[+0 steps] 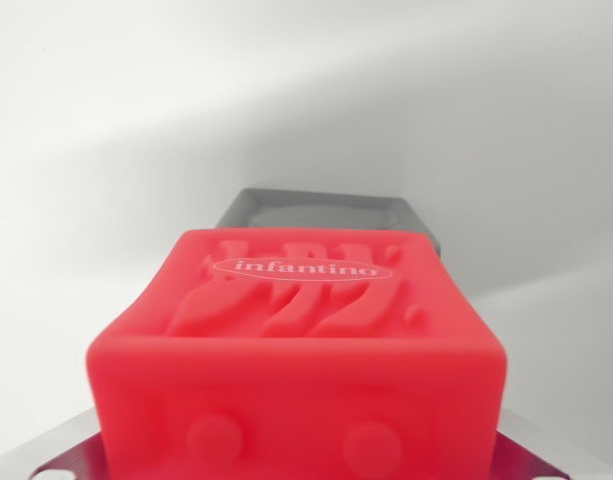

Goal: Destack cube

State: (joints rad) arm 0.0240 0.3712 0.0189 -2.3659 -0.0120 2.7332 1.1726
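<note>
A red soft cube (301, 350) with a raised "infantino" logo fills the lower half of the wrist view, very close to the camera and blurred at its near edge. Behind it a grey cube (321, 212) rests on the white surface, its top face showing a round relief. The red cube is off the grey one and partly covers its near side. Only metal parts of my gripper (56, 455) show at the bottom corners, on both sides of the red cube. The fingers are hidden by the cube, which appears to be held between them.
A plain white surface (106, 150) with soft shadows surrounds the cubes on all sides. No other objects are in view.
</note>
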